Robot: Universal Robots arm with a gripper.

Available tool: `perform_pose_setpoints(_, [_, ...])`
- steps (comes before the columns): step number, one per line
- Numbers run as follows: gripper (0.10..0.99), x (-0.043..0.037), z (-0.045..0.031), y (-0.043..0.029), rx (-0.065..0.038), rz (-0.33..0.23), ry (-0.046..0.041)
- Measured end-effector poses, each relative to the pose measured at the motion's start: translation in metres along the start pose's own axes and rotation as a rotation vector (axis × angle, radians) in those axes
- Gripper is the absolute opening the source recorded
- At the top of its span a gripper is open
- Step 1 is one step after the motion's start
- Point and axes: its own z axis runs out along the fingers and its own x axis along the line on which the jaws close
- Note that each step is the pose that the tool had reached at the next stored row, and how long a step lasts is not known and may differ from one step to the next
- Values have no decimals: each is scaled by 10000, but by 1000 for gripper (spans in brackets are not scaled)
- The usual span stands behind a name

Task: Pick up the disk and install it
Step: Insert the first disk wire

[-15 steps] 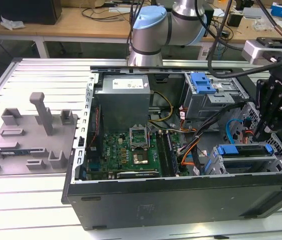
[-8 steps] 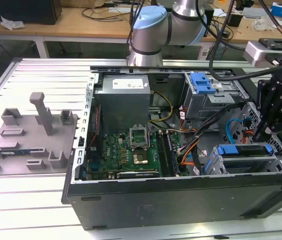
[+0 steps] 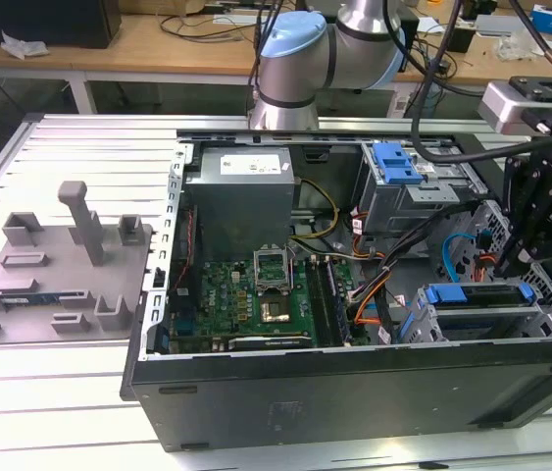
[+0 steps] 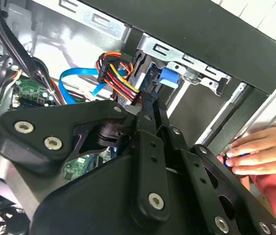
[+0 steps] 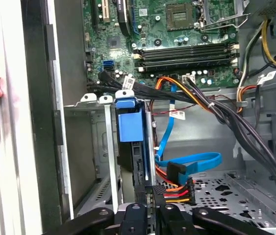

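Note:
The disk (image 3: 476, 294) sits in the drive bay at the case's front corner, on the exterior view's right, framed by its bright blue bracket (image 5: 129, 122). Its dark edge (image 5: 140, 169) runs from that bracket back toward me. My gripper (image 3: 519, 263) hangs over the disk's end nearest the case's right wall. In both wrist views the black fingers (image 4: 150, 112) are drawn in narrow on that end, so my gripper (image 5: 150, 208) is shut on it. The blue bracket (image 4: 169, 77) shows just past the fingertips.
A blue ribbon cable (image 5: 189, 164) and a yellow-red-black power plug (image 5: 174, 191) lie beside the disk. A person's hand (image 4: 258, 154) rests on the table outside the case wall. The motherboard (image 3: 256, 289), grey power supply (image 3: 246, 191) and blue-latched cage (image 3: 398, 162) fill the case.

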Motion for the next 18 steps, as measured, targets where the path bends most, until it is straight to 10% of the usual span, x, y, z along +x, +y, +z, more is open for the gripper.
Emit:
perform_pose_setpoints(3, [165, 12, 1, -1, -15, -3, -201])
perform_pose_setpoints(18, [165, 50, 13, 2, -18, -9, -204])
